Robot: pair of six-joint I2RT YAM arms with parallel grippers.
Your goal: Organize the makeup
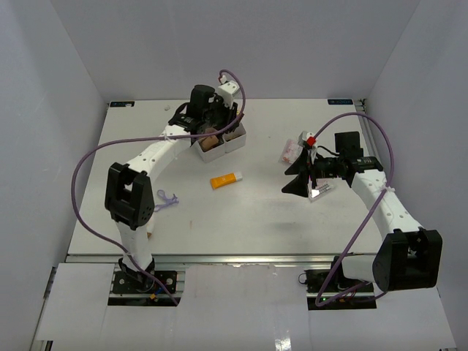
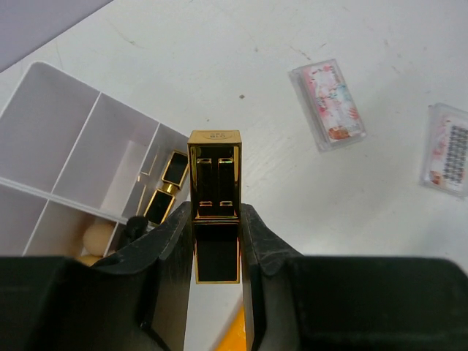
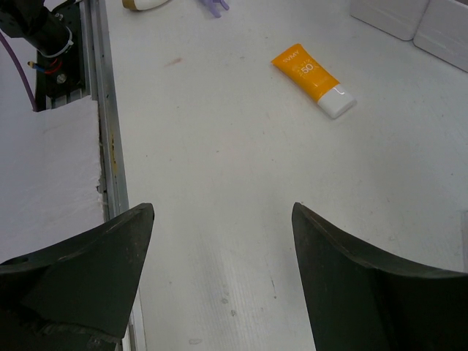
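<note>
The left end effector (image 2: 215,216) is closed tight on the black-gold lipstick (image 2: 214,174), pinching its lower half so the gold-framed top stands clear of the fingers. It hangs at the edge of the white compartment box (image 2: 73,146); I cannot tell whether it is over the box or just beside it. In the compartment nearest the lipstick, two black-gold lipstick cases (image 2: 174,169) lie side by side. The neighbouring compartment holds a beige sponge (image 2: 97,238).

Out on the tabletop (image 1: 256,219), a clear pinkish packet (image 2: 327,104) lies flat with a second packet (image 2: 447,150) near it. The orange tube (image 1: 225,180) lies between the two arms, white cap away from the left arm. The purple loop (image 1: 168,199) sits by the left arm's elbow.

The right end effector (image 3: 221,212) is spread wide above bare tabletop, holding nothing.
</note>
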